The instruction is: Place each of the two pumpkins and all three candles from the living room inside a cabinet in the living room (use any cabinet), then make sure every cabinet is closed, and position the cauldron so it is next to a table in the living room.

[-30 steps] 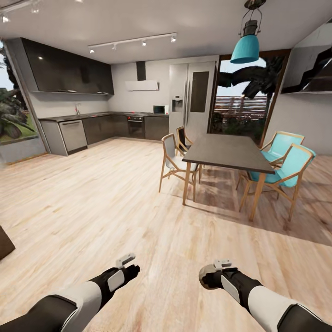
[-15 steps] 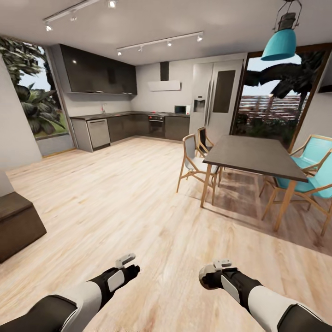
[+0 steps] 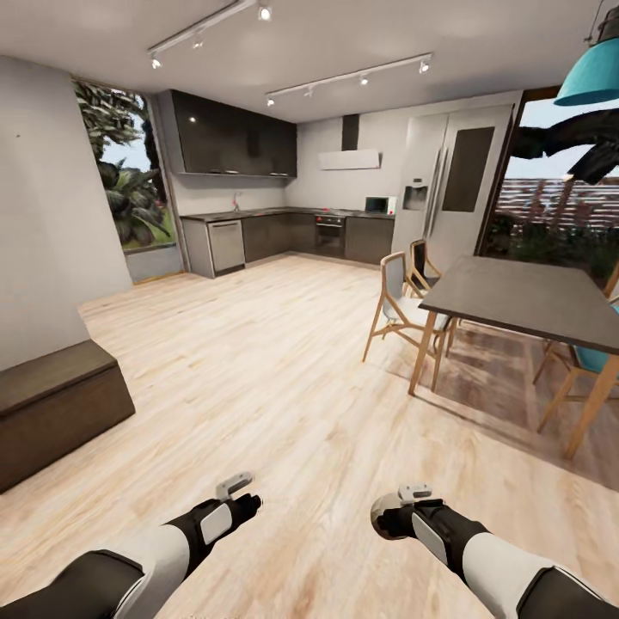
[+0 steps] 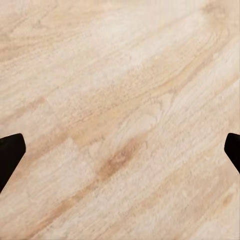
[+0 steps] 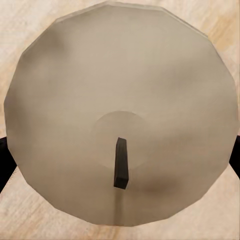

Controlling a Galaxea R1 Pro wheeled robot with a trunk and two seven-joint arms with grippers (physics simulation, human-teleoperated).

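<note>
Carrying a candle (image 5: 120, 115) in the right gripper (image 3: 397, 516), the robot faces an open kitchen and dining area across a light wood floor (image 3: 258, 378). In the right wrist view the candle's pale round top and dark wick lie between the two dark fingers, which touch its sides; the head view shows it as a grey-tan stub at that gripper's tip. The left gripper (image 3: 236, 494) hangs over bare planks, its fingertips (image 4: 10, 150) set wide apart and holding nothing. A low dark brown cabinet (image 3: 52, 413) stands against the wall at the robot's left, its fronts seemingly closed. A dark dining table (image 3: 524, 297) with wooden chairs (image 3: 400, 301) stands ahead to the right. Judged risks: the hold bears on a smooth curved side, so a jolt of the base could loosen the candle and let it roll off; the cabinet front must be opened by the free left arm; a wide turn could sweep the right arm towards the nearest chair.
</note>
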